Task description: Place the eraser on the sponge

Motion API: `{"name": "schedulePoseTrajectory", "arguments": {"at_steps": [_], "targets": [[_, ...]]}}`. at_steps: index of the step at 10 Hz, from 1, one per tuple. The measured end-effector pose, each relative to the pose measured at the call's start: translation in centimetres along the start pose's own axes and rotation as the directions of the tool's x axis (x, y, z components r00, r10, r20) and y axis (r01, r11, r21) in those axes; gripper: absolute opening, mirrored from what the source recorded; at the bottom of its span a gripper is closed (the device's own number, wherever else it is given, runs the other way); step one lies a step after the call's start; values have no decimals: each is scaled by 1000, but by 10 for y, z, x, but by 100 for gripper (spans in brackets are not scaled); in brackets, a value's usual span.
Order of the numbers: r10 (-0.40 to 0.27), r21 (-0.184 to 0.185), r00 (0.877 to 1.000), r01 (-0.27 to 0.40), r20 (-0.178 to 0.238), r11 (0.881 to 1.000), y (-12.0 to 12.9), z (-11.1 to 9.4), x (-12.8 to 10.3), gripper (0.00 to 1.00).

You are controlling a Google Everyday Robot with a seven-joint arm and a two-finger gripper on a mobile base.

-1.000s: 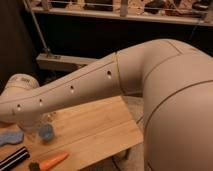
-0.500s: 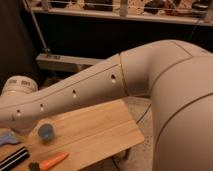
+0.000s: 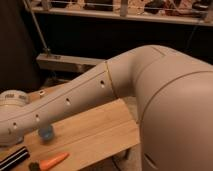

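The eraser point(image 3: 12, 159), a black bar with a pale stripe, lies at the bottom left on the wooden table point(image 3: 95, 132). No sponge shows; the spot to the left of the eraser is covered by my arm. My big white arm point(image 3: 75, 97) stretches from the right across to the left edge, low over the table. The gripper is beyond the left edge, out of view.
An orange carrot point(image 3: 52, 161) lies just right of the eraser. A small round blue cup point(image 3: 46, 132) stands under the arm. Dark shelving point(image 3: 120, 12) stands behind.
The arm's far end has shifted at the left and now covers the light-blue pad that showed there before. The eraser, carrot and cup have not moved.
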Motion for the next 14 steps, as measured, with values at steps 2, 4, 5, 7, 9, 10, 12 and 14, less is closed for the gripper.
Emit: {"name": "schedulePoseTrajectory", "arguments": {"at_steps": [2, 4, 5, 7, 9, 10, 12, 14], "targets": [[-102, -81, 995, 104, 21, 991, 12, 28, 9, 65], [-198, -130, 980, 198, 15, 972, 13, 49, 15, 65], [-251, -149, 968, 248, 0, 957, 9, 60, 17, 65], [-328, -148, 944, 319, -40, 936, -5, 73, 14, 65], [-400, -136, 912, 387, -91, 912, -16, 87, 3, 65], [-424, -139, 898, 408, -120, 902, -17, 94, 2, 65], [-495, -157, 842, 471, -215, 868, -13, 105, 11, 65], [-539, -195, 799, 504, -266, 842, 0, 116, 15, 65]]}}
